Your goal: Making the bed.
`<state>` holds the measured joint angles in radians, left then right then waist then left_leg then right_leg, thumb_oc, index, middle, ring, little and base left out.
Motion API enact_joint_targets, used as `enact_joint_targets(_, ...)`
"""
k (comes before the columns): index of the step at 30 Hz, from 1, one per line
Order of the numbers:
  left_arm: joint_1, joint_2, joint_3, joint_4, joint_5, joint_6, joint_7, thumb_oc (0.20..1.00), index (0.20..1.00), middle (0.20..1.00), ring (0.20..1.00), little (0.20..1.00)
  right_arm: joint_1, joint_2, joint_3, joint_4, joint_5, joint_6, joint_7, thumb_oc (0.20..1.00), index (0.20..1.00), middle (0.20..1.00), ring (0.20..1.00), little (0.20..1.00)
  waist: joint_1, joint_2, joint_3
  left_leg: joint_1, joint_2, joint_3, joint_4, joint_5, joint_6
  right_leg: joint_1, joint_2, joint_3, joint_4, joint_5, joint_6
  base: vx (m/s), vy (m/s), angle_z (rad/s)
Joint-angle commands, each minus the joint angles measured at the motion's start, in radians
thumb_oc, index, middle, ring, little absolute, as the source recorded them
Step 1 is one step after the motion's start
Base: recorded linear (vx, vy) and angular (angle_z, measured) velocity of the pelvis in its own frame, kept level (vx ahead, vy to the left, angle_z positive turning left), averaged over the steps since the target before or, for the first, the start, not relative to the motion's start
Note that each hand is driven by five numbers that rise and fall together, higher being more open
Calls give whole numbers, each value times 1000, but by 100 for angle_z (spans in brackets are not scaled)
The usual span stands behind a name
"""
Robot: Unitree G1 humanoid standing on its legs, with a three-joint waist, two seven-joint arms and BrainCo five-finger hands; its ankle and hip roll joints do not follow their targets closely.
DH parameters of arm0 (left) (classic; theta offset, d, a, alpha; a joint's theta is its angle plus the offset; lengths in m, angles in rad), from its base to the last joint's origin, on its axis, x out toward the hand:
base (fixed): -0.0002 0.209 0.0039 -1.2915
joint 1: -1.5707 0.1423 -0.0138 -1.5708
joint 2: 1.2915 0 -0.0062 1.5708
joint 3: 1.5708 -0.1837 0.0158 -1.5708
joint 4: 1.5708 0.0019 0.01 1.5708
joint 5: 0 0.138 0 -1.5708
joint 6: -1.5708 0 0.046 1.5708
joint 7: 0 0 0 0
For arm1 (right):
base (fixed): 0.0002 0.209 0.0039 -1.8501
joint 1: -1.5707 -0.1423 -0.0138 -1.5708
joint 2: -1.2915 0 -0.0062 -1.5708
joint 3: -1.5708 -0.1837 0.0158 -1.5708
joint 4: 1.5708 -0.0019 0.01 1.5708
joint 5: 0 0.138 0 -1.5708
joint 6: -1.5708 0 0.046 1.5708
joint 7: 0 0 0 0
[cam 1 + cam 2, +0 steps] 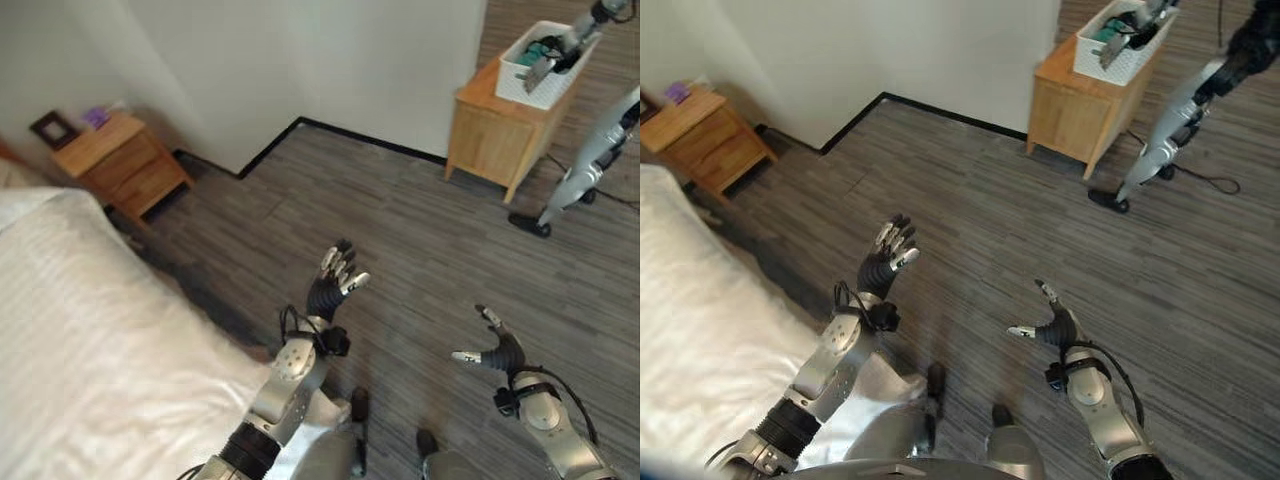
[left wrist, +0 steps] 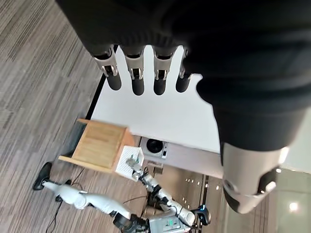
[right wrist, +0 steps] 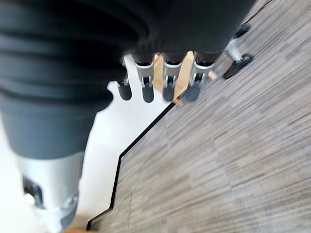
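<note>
The wide bed under a white ribbed cover (image 1: 90, 340) lies at the robot's left, its near edge beside the left forearm, with grey wood-grain floor (image 1: 420, 250) between it and everything else. Beyond the bed's far corner stands a small wooden nightstand (image 1: 120, 165); well apart across the floor is a light wooden cabinet (image 1: 500, 135) carrying a white basket (image 1: 545, 65), with a second silver robot arm (image 1: 595, 160) reaching over it.

The left hand (image 1: 335, 280) is raised over the floor with fingers straight and spread, holding nothing. The right hand (image 1: 495, 350) hangs lower, fingers and thumb spread, also empty.

Both hands are off the cover and turned away from it, so the likeliest failure is a reach that closes on air or only grazes the cover's edge. A one-handed tug could drag the cover askew or bunch it. The other robot's arm looks too far off to interfere.
</note>
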<state>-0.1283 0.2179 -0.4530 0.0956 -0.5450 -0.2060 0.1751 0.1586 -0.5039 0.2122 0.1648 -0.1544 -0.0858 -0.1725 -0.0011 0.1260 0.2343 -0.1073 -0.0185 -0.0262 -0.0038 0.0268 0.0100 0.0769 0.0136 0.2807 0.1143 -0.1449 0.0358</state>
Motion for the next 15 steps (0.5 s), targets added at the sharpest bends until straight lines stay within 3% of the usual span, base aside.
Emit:
enact_joint_targets(1,-36,12,5,-55,0,-35,-26,1000,1000,1000,1000,1000,-81,10,-4,-78,-69,-24,9,1000,1000,1000,1000,1000,16,-76,16,116,-16,35,-28,7,26,-42,-44,-226,359,121,180,173,-15,-73)
enact_joint_targets(2,-37,12,4,-55,0,-35,-26,1000,1000,1000,1000,1000,-81,10,-4,-78,-69,-24,9,1000,1000,1000,1000,1000,16,-83,15,121,-25,35,-33,2,28,-44,-52,-225,371,106,181,193,12,-76)
enact_joint_targets(3,-53,10,-7,-50,4,-33,-18,1000,1000,1000,1000,1000,-83,10,-5,-96,-80,-24,6,1000,1000,1000,1000,1000,-1,-68,33,160,-5,39,-53,-3,33,-116,-51,-267,501,142,199,124,29,-26)
enact_joint_targets(4,-64,7,-17,-41,11,-30,-15,1000,1000,1000,1000,1000,-77,7,-10,-105,-86,-26,5,1000,1000,1000,1000,1000,-16,-60,41,181,8,37,-60,-10,33,-157,-56,-303,560,138,208,184,23,2)
enact_joint_targets(6,-74,6,-8,-35,19,-34,-1,1000,1000,1000,1000,1000,-69,9,-23,-115,-84,-19,-2,1000,1000,1000,1000,1000,-42,-45,48,225,24,37,-76,-33,28,-234,-96,-369,563,126,192,229,-52,34)
enact_joint_targets(8,-76,8,0,-33,16,-38,-6,1000,1000,1000,1000,1000,-58,9,-37,-136,-73,-19,4,1000,1000,1000,1000,1000,-61,-45,48,253,27,35,-82,-61,17,-256,-130,-400,415,101,154,286,-157,30)
enact_joint_targets(9,-76,8,0,-22,24,-39,-6,1000,1000,1000,1000,1000,-54,14,-34,-131,-65,-23,5,1000,1000,1000,1000,1000,-68,-47,45,268,23,16,-83,-80,11,-259,-116,-380,287,78,125,368,-241,11)
enact_joint_targets(10,-68,13,10,-24,25,-41,-13,1000,1000,1000,1000,1000,-53,16,-41,-128,-54,-24,1,1000,1000,1000,1000,1000,-76,-54,37,279,16,-1,-83,-92,5,-245,-103,-341,143,86,115,494,-363,4)
enact_joint_targets(11,-59,14,19,-18,28,-47,-23,1000,1000,1000,1000,1000,-49,22,-51,-127,-32,-27,-5,1000,1000,1000,1000,1000,-87,-61,25,298,13,-28,-83,-118,-8,-240,-107,-249,-41,127,122,358,-265,12)
enact_joint_targets(12,-58,14,19,-18,28,-47,-23,1000,1000,1000,1000,1000,-48,21,-52,-128,-31,-27,-4,1000,1000,1000,1000,1000,-88,-58,28,303,16,-28,-83,-120,-8,-229,-104,-251,-55,133,122,423,-328,62)
enact_joint_targets(13,-40,14,32,0,31,-45,-25,1000,1000,1000,1000,1000,-47,23,-45,-137,-19,-29,6,1000,1000,1000,1000,1000,-80,-65,9,335,19,-30,-78,-158,-15,-201,-123,-249,-126,166,122,321,-256,82)
enact_joint_targets(15,-12,14,59,3,34,-45,-29,1000,1000,1000,1000,1000,-57,22,-33,-135,-14,-33,16,1000,1000,1000,1000,1000,-63,-72,-11,330,22,-25,13,-196,-31,-130,-136,-289,-174,186,119,322,-347,77)
